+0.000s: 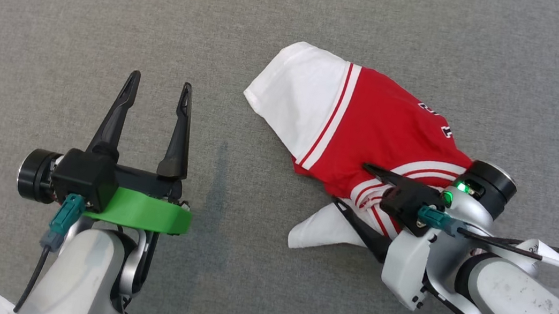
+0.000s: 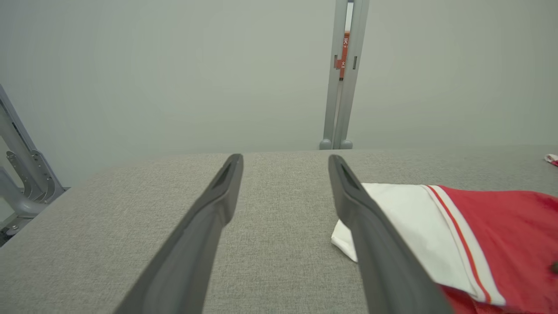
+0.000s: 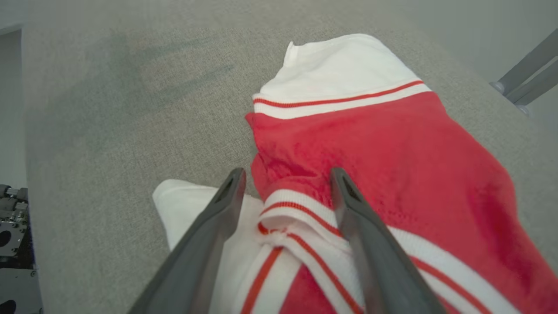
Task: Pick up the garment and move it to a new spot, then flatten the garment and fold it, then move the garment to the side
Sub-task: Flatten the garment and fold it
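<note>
Lying crumpled on the grey table [image 1: 60, 14], the garment [image 1: 369, 131] sat right of centre. The right gripper [image 1: 349, 182] straddled its striped fold, fingers spread, clamping nothing. The left gripper [image 1: 161, 79] hovered beside it, fingers likewise apart.

White lettering seen on red-and-white knit garment [image 1: 396, 134], partly hidden, not readable, pale characters on narrow orange-red sign [image 2: 344, 51], too small to be read
</note>
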